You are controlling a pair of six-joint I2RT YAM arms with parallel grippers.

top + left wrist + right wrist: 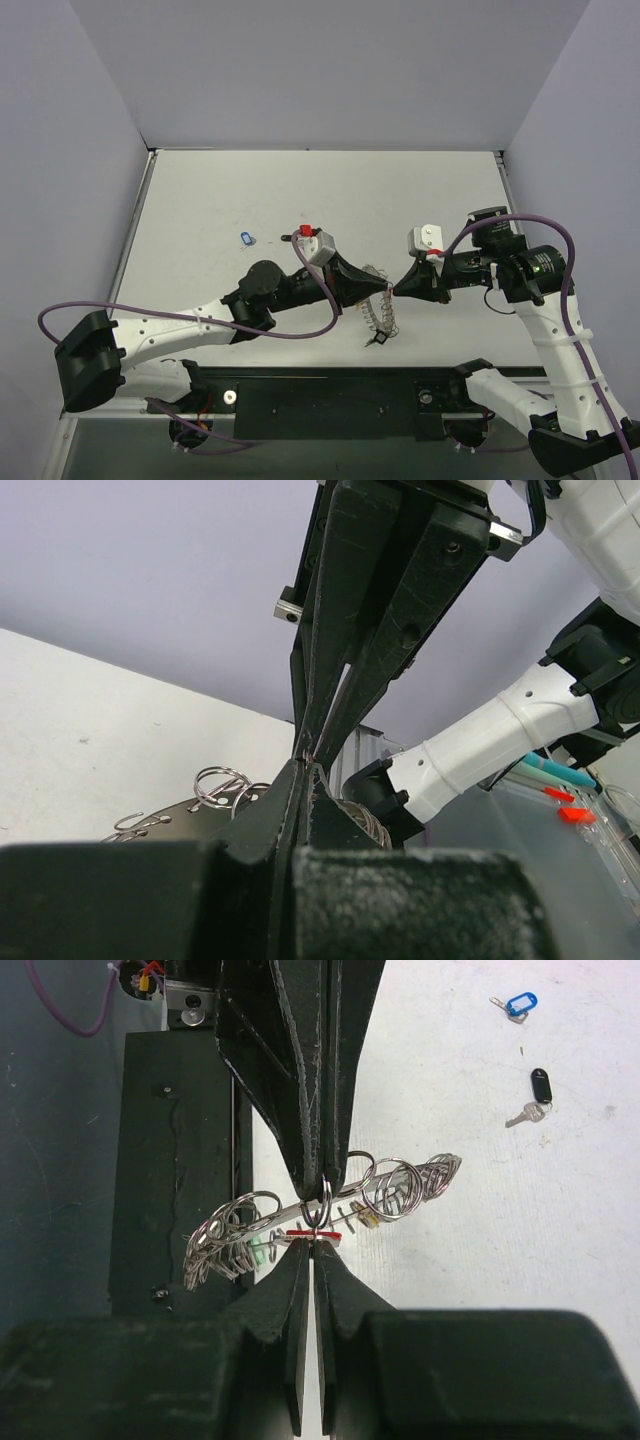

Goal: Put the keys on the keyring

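The keyring (285,1215) is lifted off the table between the two grippers, edge-on in the right wrist view, its rim crowded with wire loops (395,1188). My left gripper (325,1184) comes in from the left and is shut on one loop of the ring. Just below it, my right gripper (313,1244) is shut with a red key (315,1232) pinched at its tips, touching that loop. Green (258,1253) and yellow (366,1219) tags hang on the ring. From the top, the keyring (378,306) hangs where the left gripper (386,290) and right gripper (396,290) meet. The left wrist view shows the keyring's plate (185,815) beside the left gripper (305,764).
A blue key (520,1005) and a black key (540,1085) lie loose on the white table (560,1260) beyond the ring; the blue key (247,238) sits mid-left from above. A small dark key (377,340) shows under the ring. The black base bar (330,395) runs along the near edge.
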